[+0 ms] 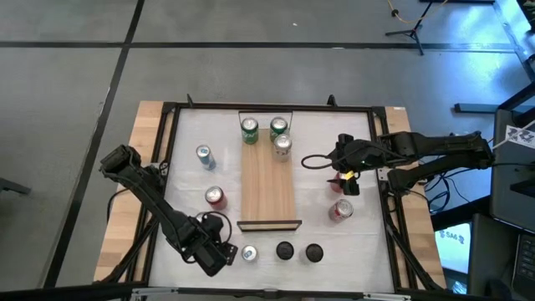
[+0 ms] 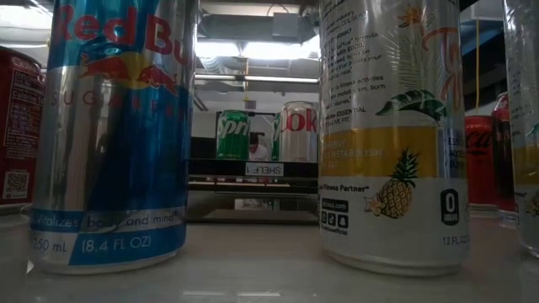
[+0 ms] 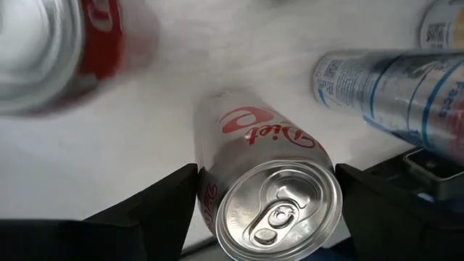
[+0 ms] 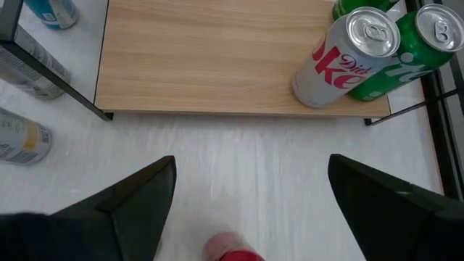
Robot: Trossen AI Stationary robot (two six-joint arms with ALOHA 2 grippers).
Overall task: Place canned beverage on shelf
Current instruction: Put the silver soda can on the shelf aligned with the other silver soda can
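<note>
Upright Diet Coke can (image 3: 272,196) between open left fingers (image 3: 156,210)

On the shelf (image 1: 268,186), two Sprite cans (image 1: 250,130) and a Diet Coke can (image 1: 282,145) block the far end; the remaining plank lies bare.

In the left wrist view, a red can (image 3: 51,51) is blurred and cut by the picture's edge, so its label cannot be read. In the right wrist view, only the top of a red can (image 4: 235,250) shows at the edge. In the low view, the blue and silver Red Bull can (image 2: 114,126) and the pineapple can (image 2: 392,135) hide most of the shelf (image 2: 244,181).
</note>
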